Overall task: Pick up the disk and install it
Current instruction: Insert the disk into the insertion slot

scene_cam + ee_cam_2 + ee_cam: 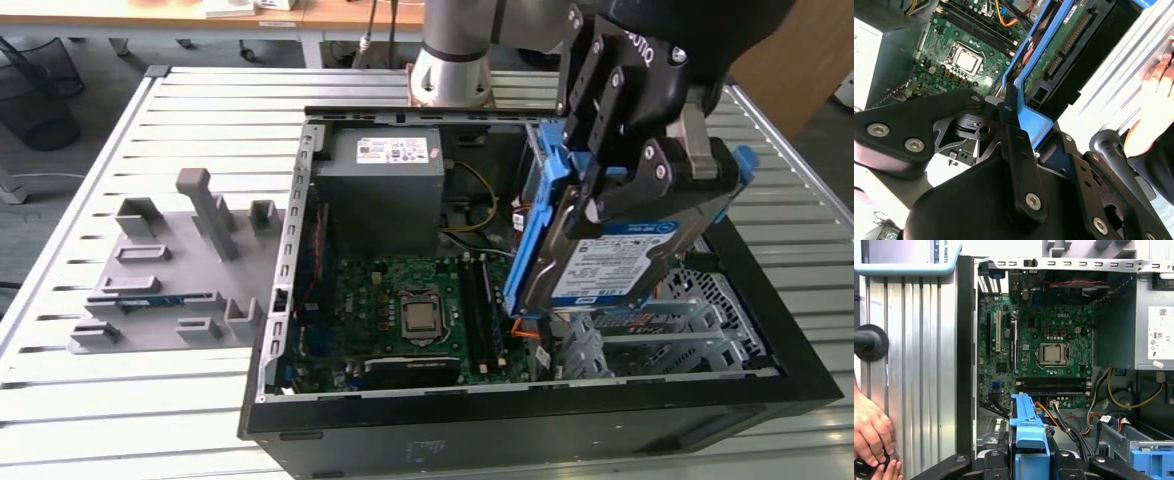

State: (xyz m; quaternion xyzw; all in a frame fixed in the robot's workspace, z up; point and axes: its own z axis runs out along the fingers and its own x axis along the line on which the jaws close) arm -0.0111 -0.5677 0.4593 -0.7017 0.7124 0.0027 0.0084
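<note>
Disk installation, mid-task. The gripper (661, 180) carries the disk (627, 265) above the open computer case (534, 405), which lies on its side on the slatted desk (200, 110). Pick-up appears complete: the disk is clear of the desk and touches nothing but the jaws. Installation appears not yet done: the disk hangs steeply tilted, label facing the exterior view, over the gap between the main board (414, 310) and the metal drive cage (681, 330), seated in neither. The power supply (387, 190) stands well apart, at the far end of the case.

Jaws: clenched on the disk, gripping it across its upper end, with the blue frame (527, 240) running down the edge on the exterior view's left. In the second wrist view the disk's green circuit underside (1064, 45) and the frame (1029, 120) project from between the black linkages; in the first wrist view the frame's end (1029, 427) sits between them, with the main board beyond.

A person's hand (871, 432) rests on the desk beside the case.
</note>
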